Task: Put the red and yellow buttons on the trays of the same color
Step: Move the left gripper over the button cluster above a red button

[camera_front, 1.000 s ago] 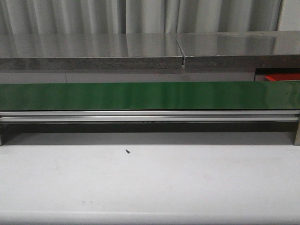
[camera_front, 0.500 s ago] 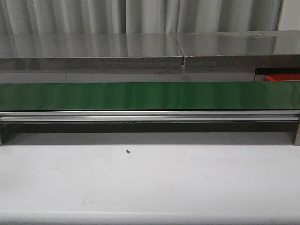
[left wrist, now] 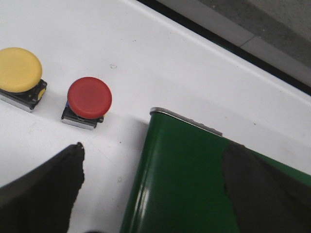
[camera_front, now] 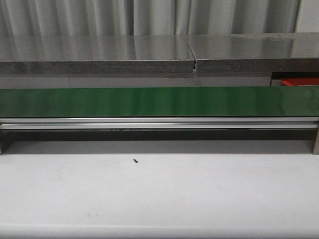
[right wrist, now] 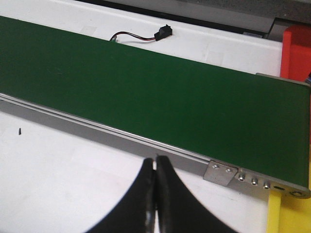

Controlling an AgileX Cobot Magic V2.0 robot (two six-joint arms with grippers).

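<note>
While the front camera shows only the long green conveyor belt crossing mid-frame above the white bench, with a small black screw lying left of centre, neither arm appears in that view.

In the left wrist view, the left gripper has its black fingers spread wide apart at the lower corners of the frame, holding nothing. One finger hangs over bare white bench, the other over the rounded end of the green belt. The round red push button on its small metal base sits upright on the bench at centre left, near the belt's end and touching neither finger. The round yellow push button stands just beside it at the left edge.

In the right wrist view, the right gripper has its black fingers pressed together at bottom centre, gripping nothing, just in front of the belt's aluminium rail. A red tray shows at upper right beyond the belt, and a yellow tray edge shows at lower right.
</note>
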